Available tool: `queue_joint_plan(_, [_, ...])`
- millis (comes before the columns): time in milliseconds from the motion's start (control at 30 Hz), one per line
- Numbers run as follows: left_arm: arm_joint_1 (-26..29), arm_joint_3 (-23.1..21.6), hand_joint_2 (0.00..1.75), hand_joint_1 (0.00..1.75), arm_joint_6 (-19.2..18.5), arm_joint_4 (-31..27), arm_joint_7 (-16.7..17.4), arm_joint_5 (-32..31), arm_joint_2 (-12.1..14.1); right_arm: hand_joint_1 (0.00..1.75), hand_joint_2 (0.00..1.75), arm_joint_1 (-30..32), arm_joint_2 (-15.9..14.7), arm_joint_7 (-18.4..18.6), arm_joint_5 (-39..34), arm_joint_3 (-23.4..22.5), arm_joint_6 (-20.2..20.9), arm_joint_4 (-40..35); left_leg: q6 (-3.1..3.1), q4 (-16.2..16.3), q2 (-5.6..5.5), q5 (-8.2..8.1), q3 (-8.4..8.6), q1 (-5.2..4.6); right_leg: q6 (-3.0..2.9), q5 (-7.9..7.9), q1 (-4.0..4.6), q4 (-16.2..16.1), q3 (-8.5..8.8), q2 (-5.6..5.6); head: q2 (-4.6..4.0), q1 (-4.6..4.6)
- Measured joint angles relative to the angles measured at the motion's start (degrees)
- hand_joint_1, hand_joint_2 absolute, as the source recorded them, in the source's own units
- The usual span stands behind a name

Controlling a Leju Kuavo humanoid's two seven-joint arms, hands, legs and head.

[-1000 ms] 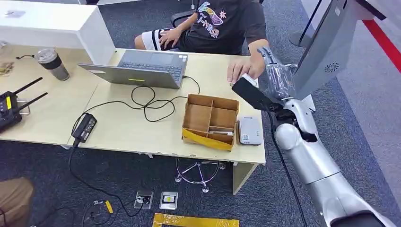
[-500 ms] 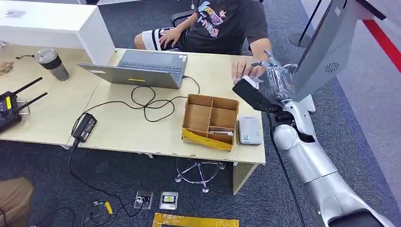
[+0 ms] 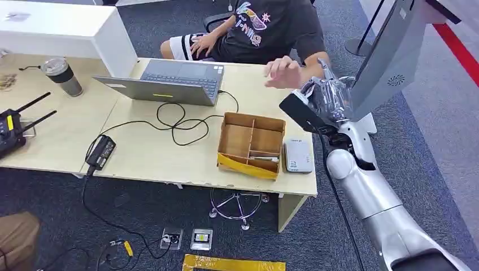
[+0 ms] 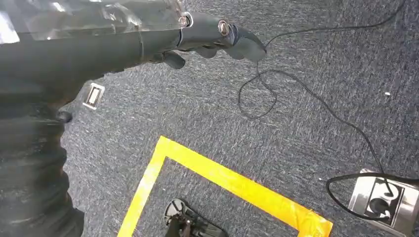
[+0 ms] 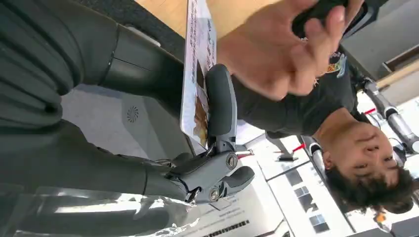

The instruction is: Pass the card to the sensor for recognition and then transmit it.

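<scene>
1. The right hand [image 5: 197, 163] was raised beyond the far right corner of the tabletop [image 3: 169, 152]. Its thumb and fingers [image 5: 221, 106] pinched a printed card [image 5: 197, 64], held edge-on to the wrist camera.
2. In the head view the right hand [image 3: 327, 99] sat wrapped in clear plastic, with a dark flat piece projecting below it toward the tabletop.
3. A person's hand [image 5: 281, 47] hovered just beside the card, fingers spread; whether it touched the card could not be told.
4. The white sensor unit [image 3: 297, 155] lay on the tabletop, touching or just beside the right wall of a cardboard divider box [image 3: 251, 144], well below the held card.
5. The left hand [image 4: 212, 39] hung over grey carpet [image 4: 296, 123] with yellow tape; its fingers were open and held nothing.
6. Further left stood a laptop [image 3: 169, 82], a power brick [image 3: 101, 151] with looped cable, a cup [image 3: 63, 76] and a radio unit [image 3: 11, 130].
</scene>
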Motion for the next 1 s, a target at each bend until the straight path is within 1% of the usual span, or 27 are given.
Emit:
queue_joint_plan(200, [0.06, 0.0, 1.75, 0.0, 0.02, 0.0, 0.02, 0.0, 0.0, 1.75, 1.75, 0.04, 0.0, 0.02, -0.18, 0.0, -0.07, 0.2, 0.0, 0.0, 0.0, 0.0, 0.0, 0.0, 0.0, 0.0, 0.0, 0.0, -0.01, 0.01, 0.0, 0.0])
queue_joint_plan(333, [0.08, 0.0, 1.75, 0.0, 0.07, 0.0, 0.0, 0.02, 0.0, 1.75, 1.75, 0.34, -0.02, 0.09, -1.27, -0.09, -0.81, 0.57, 0.0, 0.0, 0.04, 0.0, 0.01, 0.0, 0.0, 0.0, 0.0, -0.01, -0.02, 0.02, -0.02, 0.0])
queue_joint_plan(533, [0.39, 0.0, 1.75, 0.0, 0.37, 0.0, 0.02, 0.57, 0.15, 1.75, 1.75, 2.2, -0.33, -0.5, -4.37, -1.2, -5.01, 3.39, 0.0, 0.0, 0.06, -0.01, 0.01, 0.0, 0.0, 0.0, 0.0, -0.01, -0.03, 0.06, -0.02, 0.0])
queue_joint_plan(667, [0.6, 0.0, 1.75, 0.0, 0.37, 0.0, 0.0, 0.59, 0.26, 1.75, 1.75, 3.32, -0.7, -0.94, -5.22, -2.1, -6.38, 5.85, -0.01, 0.0, 0.09, -0.02, 0.0, -0.01, 0.0, 0.0, -0.01, -0.01, -0.05, 0.1, 0.0, 0.0])
queue_joint_plan(933, [0.68, 0.0, 1.75, 0.0, 0.39, 0.0, 0.0, 0.59, 0.31, 1.75, 1.75, 3.99, -0.94, -0.97, -5.57, -3.08, -6.62, 8.39, -0.02, 0.0, 0.11, -0.02, 0.01, 0.0, 0.0, 0.0, 0.0, -0.01, -0.07, 0.13, 0.0, 0.0])
queue_joint_plan(1000, [0.67, 0.0, 1.75, 0.0, 0.39, 0.0, 0.0, 0.59, 0.31, 1.75, 1.75, 4.06, -0.96, 0.79, -5.97, -3.48, -6.62, 8.98, -0.02, 0.0, 0.11, -0.02, 0.01, 0.0, 0.0, 0.0, 0.0, -0.01, -0.08, 0.12, 0.0, 0.0])
